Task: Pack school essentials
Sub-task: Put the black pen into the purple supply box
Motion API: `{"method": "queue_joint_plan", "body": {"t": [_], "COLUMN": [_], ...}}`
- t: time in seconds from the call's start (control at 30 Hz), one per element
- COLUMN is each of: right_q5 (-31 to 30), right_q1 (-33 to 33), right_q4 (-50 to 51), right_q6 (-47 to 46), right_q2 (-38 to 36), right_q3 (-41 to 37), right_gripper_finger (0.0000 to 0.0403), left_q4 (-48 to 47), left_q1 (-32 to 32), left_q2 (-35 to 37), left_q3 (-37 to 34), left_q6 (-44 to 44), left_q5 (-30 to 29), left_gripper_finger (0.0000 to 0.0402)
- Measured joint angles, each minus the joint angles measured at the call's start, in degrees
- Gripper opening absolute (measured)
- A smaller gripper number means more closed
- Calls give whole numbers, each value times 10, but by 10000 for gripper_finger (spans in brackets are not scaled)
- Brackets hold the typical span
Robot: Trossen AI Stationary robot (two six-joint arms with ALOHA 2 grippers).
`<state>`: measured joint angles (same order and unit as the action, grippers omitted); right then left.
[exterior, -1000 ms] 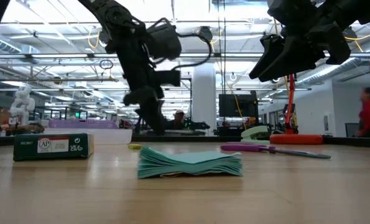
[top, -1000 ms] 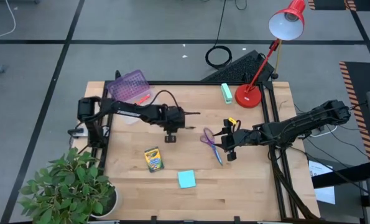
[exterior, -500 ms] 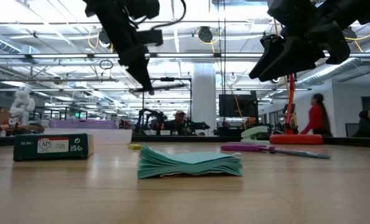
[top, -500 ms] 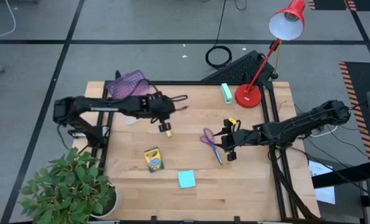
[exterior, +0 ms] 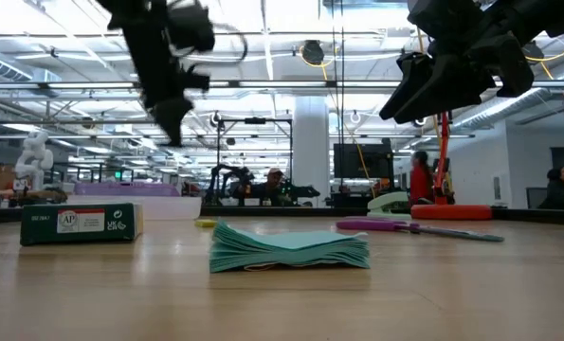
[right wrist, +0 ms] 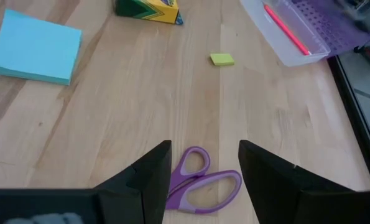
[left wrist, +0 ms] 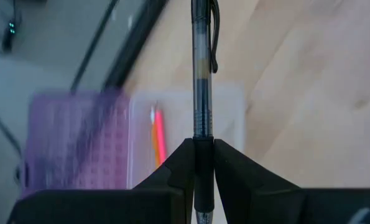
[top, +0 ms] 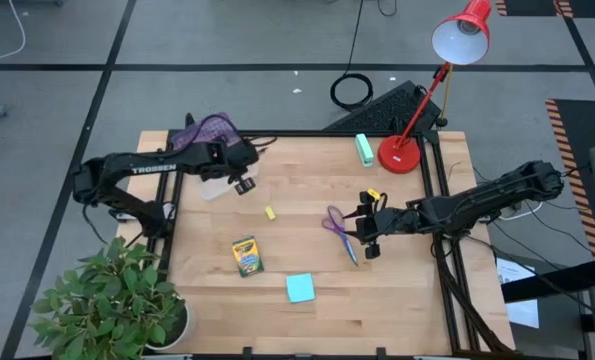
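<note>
My left gripper [top: 243, 183] hovers at the table's far left, shut on a black pen [left wrist: 201, 74], beside a clear case [top: 217, 178] with a purple lid [left wrist: 73, 143]. A pink pen and an orange pencil [left wrist: 157, 134] lie in the case. My right gripper [top: 367, 236] hangs open above the purple-handled scissors [right wrist: 200, 180], which lie flat on the table. The yellow eraser [top: 269, 212], the crayon box [top: 246, 256] and the light-blue sticky-note pad [top: 299, 288] also rest flat on the wood. My left gripper pinches the black pen's barrel [left wrist: 201, 134] between its two fingers [left wrist: 172, 177], near the end away from the clip. The pen runs along the fingers and sticks out forward past them, clip end [left wrist: 214, 37] farthest out. It is lifted clear of table and case.
A mint-green block [top: 364, 149] and a red desk lamp [top: 401, 152] stand at the far right. A potted plant [top: 112, 300] sits off the near left corner. Bare wood lies between the case and the scissors. People move in the room behind [exterior: 420, 180].
My left gripper, still shut on the black pen, has risen and gone from above the eraser toward the table's far left, to the case. The eraser, hidden under it before, now shows on the wood. My right gripper has kept still.
</note>
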<state>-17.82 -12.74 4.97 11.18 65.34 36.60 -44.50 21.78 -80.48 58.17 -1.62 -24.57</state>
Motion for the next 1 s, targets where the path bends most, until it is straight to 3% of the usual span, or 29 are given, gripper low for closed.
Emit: {"method": "queue_joint_plan", "body": {"t": [0.37, 1.0], "right_q5": [-1, -2], "right_q1": [0, 0], "right_q4": [0, -2], "right_q6": [-1, 0], "right_q2": [0, 0], "right_q3": [0, 0], "right_gripper_finger": [180, 180], "left_q4": [95, 118], "left_q1": [80, 108], "left_q2": [0, 0], "left_q3": [-133, -189], "left_q6": [-34, 1], "left_q5": [-15, -35], "left_gripper_finger": [56, 56]}}
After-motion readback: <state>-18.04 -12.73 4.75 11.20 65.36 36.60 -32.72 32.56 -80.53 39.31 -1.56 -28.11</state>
